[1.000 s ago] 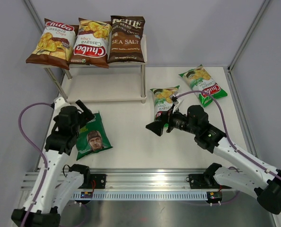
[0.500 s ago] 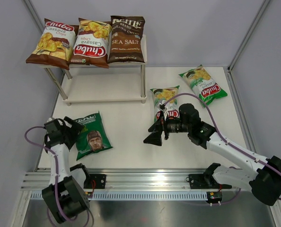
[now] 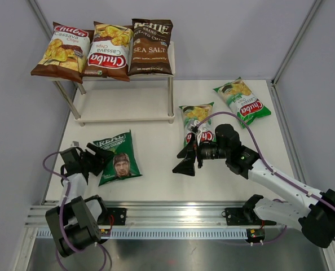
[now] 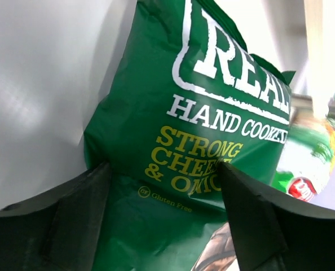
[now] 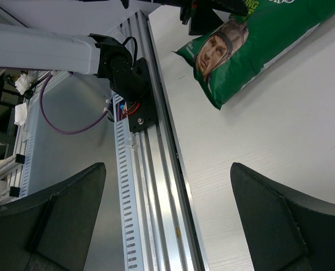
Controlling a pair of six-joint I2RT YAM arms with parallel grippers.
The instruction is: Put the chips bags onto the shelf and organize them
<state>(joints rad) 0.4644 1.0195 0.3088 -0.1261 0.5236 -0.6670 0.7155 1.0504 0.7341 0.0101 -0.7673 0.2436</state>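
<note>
Chips bags sit in two groups. Three lie side by side on the top board of the shelf (image 3: 170,59) at the far left: a brown Chuba bag (image 3: 60,51), a second brown Chuba bag (image 3: 108,52) touching it, and the Kettle Sea Salt bag (image 3: 150,47) at the right end. The shelf's lower board (image 3: 128,103) shows pale beneath them.

Three more bags are on the white table (image 3: 156,175). The dark green bag with a face (image 3: 119,164) lies at the near left, tilted. One green Chuba bag (image 3: 194,117) lies near the middle, just right of the shelf's leg. The other green Chuba bag (image 3: 242,101) lies farther right, slightly apart from it.

The left gripper (image 3: 97,160) is low at the face bag's left end. In the left wrist view its fingers (image 4: 66,226) stand wide apart with the bag's green face filling the gap between them.

The right gripper (image 3: 185,161) hangs above the table near the middle, just near of the first green Chuba bag, pointing left. Its fingers (image 5: 274,220) are spread, with nothing between them; below them are bare table and the aluminium rail (image 5: 156,186).
</note>
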